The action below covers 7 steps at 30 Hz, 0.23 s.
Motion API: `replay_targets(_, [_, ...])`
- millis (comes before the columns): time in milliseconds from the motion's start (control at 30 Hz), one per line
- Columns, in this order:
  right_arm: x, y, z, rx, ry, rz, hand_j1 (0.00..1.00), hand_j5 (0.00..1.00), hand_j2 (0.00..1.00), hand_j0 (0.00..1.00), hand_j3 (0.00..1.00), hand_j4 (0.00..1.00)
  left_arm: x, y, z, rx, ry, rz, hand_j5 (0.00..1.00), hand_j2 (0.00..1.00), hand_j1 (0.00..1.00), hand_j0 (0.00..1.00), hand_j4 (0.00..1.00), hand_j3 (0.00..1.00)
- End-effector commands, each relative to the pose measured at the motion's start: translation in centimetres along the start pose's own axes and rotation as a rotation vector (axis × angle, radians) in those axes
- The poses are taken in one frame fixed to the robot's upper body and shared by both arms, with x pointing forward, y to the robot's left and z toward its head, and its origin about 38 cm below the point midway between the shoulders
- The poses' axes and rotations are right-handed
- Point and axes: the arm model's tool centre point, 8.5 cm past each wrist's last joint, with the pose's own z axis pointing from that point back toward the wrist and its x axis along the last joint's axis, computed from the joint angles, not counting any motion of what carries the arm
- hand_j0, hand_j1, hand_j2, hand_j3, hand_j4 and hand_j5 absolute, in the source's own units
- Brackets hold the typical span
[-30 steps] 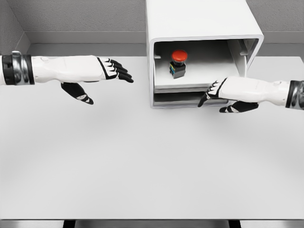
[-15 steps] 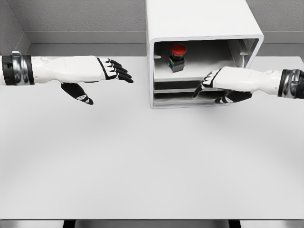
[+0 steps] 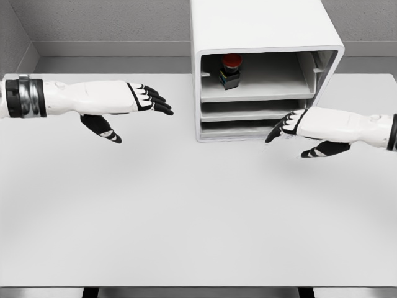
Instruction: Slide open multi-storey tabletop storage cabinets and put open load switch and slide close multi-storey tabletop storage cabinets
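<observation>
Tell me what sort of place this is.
Probably a simulated test bench, not a lived-in room: a bare white table, plain grey walls, and one white storage cabinet with a red-capped switch on its top shelf.

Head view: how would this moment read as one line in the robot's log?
switch: on top tray, inside cabinet | right hand: open, in front of cabinet, holding nothing | left hand: open, over table

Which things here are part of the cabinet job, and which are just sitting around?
Part of the job:
- white cabinet with sliding trays
- red-button switch on the top tray
- right hand, open, in front of the lower trays

Not in use:
- left hand, open, held over the table
</observation>
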Motion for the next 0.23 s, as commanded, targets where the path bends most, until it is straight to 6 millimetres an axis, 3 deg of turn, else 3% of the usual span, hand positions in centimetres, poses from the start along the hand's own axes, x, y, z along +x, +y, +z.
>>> replay_targets(0, [0.52, -2.23, 1.56, -0.037, 0.016, 0.051, 1.00, 1.00, 1.00, 1.00, 1.00, 1.00, -0.23, -0.03, 0.22, 0.003, 0.008, 0.009, 1.00, 1.00, 1.00, 1.00, 1.00, 1.00])
replay_targets(200, [0.49, -1.57, 1.41, -0.028, 0.014, 0.036, 1.00, 1.00, 1.00, 1.00, 1.00, 1.00, -0.23, -0.10, 0.21, 0.002, 0.008, 0.011, 1.00, 1.00, 1.00, 1.00, 1.00, 1.00])
